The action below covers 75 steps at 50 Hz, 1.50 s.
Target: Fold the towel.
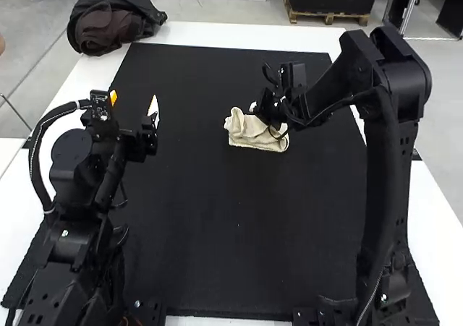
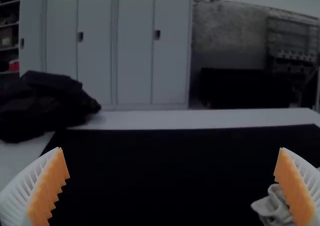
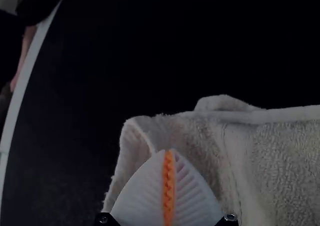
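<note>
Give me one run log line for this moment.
towel: rumpled, on black mat | left gripper: open, away from towel | right gripper: shut, at towel; hold unclear

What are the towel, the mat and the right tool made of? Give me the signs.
Towel: seemingly cotton terry, matte, by its nubby pile. Mat: perhaps rubber or felt; its black surface is flat and dull. Right tool: white, ribbed fingers with orange pads, apparently matte moulded plastic or rubber.

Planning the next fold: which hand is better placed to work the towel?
Probably the right hand; it is at the towel, while the left hand hangs open, farther away.
</note>
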### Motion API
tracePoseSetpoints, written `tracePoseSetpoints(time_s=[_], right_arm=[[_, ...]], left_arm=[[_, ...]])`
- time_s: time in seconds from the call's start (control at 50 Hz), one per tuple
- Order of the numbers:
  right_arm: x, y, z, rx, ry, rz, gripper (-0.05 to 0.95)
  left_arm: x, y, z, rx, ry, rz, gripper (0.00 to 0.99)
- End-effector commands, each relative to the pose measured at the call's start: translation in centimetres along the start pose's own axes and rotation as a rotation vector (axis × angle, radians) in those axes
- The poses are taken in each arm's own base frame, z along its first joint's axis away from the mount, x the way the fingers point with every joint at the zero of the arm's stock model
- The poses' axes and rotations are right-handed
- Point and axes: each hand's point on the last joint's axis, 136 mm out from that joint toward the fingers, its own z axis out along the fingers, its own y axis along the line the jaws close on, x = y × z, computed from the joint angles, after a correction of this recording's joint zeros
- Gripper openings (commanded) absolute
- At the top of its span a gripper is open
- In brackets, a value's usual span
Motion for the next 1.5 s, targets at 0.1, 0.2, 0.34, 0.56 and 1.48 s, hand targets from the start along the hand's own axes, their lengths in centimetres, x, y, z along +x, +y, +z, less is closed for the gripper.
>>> tracePoseSetpoints(time_s=[0.1,0.2,0.34,0.56,1.48], right_arm=[[1.9,-0.1,0.8,-0.009,0.032,-0.009,-0.01],[2.1,0.0,0.9,-0.010,0.035,-0.010,0.00],[2.4,0.1,1.1,-0.012,0.041,-0.012,-0.01],[2.8,-0.2,1.4,-0.009,0.047,-0.010,-0.01],[4.3,1.8,3.5,-0.045,0.074,-0.021,-0.01]], left_arm=[[-0.4,0.2,-0.2,-0.012,-0.024,0.013,0.969],[-0.4,0.2,-0.2,-0.012,-0.023,0.013,0.969],[-0.4,0.2,-0.2,-0.010,-0.023,0.013,0.969],[-0.4,0.2,-0.2,-0.012,-0.023,0.013,0.969],[-0.3,0.1,-0.2,-0.006,-0.021,0.012,0.969]])
